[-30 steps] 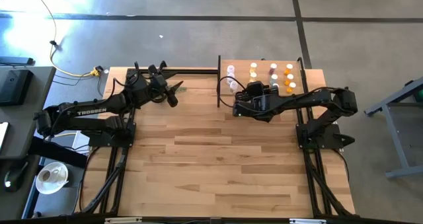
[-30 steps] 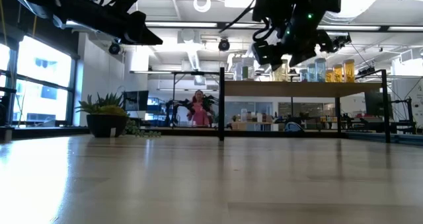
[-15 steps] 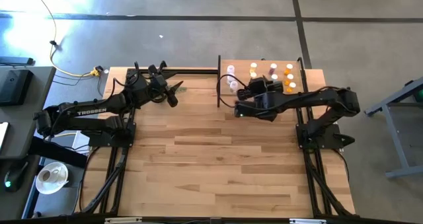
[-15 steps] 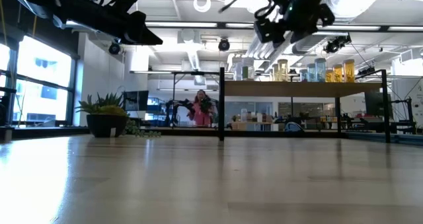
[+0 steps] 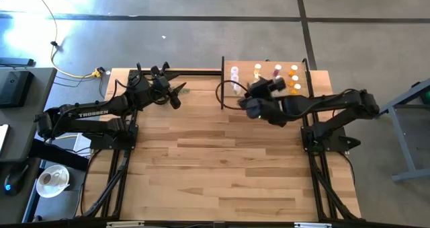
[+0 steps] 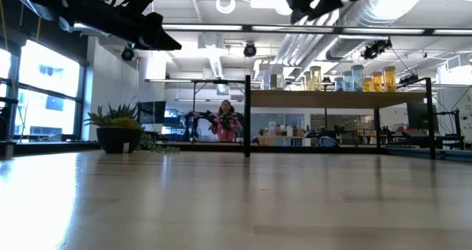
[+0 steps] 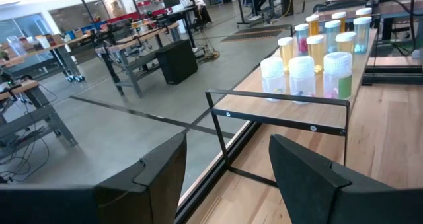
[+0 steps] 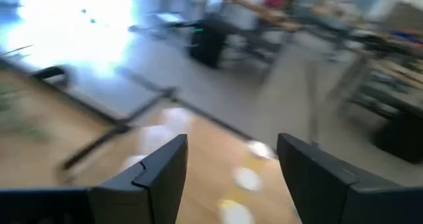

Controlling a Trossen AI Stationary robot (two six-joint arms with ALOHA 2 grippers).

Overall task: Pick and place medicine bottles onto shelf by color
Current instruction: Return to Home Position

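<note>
Medicine bottles (image 5: 293, 69) are standing in rows on the shelf (image 5: 245, 66), caps up. Right gripper (image 8: 231, 142) is hovering high over the shelf's near edge, arm reaching in from past the shelf's right end — fingers spread wide, gripping nothing. Left gripper (image 7: 227, 142) is waiting off the shelf's left end — also spread apart and empty.
</note>
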